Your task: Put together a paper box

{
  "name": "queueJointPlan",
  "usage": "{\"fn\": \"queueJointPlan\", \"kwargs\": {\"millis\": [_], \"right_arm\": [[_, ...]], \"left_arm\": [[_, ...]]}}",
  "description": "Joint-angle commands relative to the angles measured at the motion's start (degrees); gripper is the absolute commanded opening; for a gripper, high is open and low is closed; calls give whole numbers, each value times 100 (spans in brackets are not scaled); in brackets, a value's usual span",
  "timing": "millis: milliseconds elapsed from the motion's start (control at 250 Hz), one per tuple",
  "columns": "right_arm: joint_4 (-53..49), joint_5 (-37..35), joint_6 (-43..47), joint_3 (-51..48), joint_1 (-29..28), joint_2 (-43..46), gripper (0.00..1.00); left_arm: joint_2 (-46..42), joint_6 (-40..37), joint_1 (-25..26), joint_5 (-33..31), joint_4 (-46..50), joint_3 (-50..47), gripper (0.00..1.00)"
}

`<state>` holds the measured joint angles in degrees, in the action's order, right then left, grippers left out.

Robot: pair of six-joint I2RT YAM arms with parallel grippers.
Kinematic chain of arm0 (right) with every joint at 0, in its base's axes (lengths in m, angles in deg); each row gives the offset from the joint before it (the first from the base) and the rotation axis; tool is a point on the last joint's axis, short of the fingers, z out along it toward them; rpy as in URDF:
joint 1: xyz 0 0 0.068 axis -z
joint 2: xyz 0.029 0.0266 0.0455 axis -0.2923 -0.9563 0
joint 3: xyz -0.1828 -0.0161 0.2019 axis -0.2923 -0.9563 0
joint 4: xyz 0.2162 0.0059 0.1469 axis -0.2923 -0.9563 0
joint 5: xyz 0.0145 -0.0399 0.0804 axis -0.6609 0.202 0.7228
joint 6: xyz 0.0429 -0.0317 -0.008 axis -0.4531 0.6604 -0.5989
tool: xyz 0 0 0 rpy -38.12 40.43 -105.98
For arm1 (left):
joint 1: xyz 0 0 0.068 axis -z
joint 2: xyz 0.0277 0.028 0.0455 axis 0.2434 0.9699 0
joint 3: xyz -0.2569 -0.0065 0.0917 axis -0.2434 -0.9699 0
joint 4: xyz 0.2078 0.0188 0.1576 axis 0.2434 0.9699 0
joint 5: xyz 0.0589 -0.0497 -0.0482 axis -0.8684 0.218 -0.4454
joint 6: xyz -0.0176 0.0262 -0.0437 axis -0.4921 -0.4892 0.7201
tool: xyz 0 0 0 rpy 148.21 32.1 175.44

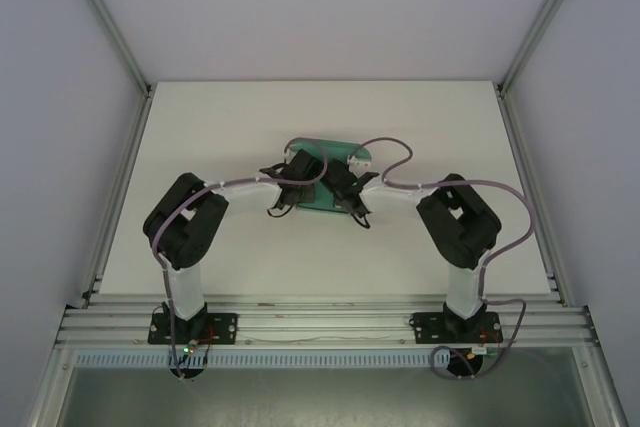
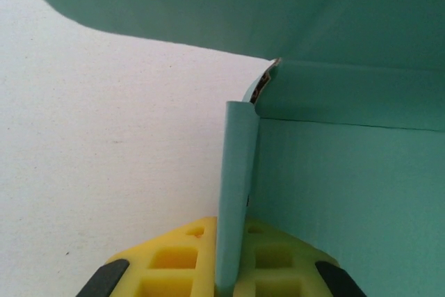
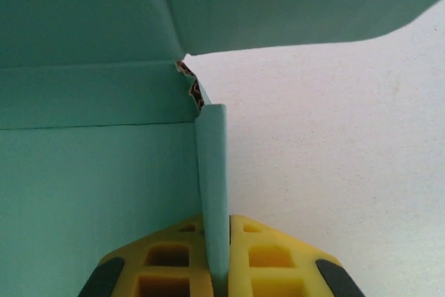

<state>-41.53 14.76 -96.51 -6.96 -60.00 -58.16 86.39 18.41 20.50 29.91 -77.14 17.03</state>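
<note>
1. Paper box (image 1: 322,155): sat mid-desk (image 1: 230,117), part-folded.
2. Left end effector (image 2: 231,255): pinched its 9 o'clock wall flap.
3. Right end effector (image 3: 217,248): pinched its 3 o'clock flap.
4. Step: raising side walls; the next move probably calls for folding both flaps inward.

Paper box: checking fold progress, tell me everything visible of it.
The paper box is plain teal-green card, half-formed, lying on the white table. A side flap at each end stands upright, pinched in the jaws of the left gripper and right gripper. A round-cornered flap extends beyond, and the corner creases look slightly frayed.
</note>
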Motion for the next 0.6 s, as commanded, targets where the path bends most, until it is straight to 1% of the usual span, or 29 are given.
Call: {"fn": "queueJointPlan", "kwargs": {"millis": [0,64,148,268,368,468,536,596], "right_arm": [[-278,-339,66,-278,270,38,0],[89,-142,38,-511,354,171,0],[812,402,19,-923,502,396,0],[1462,624,31,-1307,553,583,0],[1461,612,70,-1275,555,575,0],[1410,620,111,-1190,575,557,0],[1397,647,148,-1132,554,585,8],[1357,559,132,-1092,545,645,8]], "left_arm": [[-180,7,295,-1051,198,-400,0],[-230,37,285,-918,125,-442,0],[-190,118,243,-781,38,-479,0],[1,224,197,-665,154,-321,0],[33,155,197,-404,52,-298,0],[132,59,229,-550,276,-116,0],[149,5,257,-585,332,-69,0],[73,19,289,-517,261,-106,0]]}}
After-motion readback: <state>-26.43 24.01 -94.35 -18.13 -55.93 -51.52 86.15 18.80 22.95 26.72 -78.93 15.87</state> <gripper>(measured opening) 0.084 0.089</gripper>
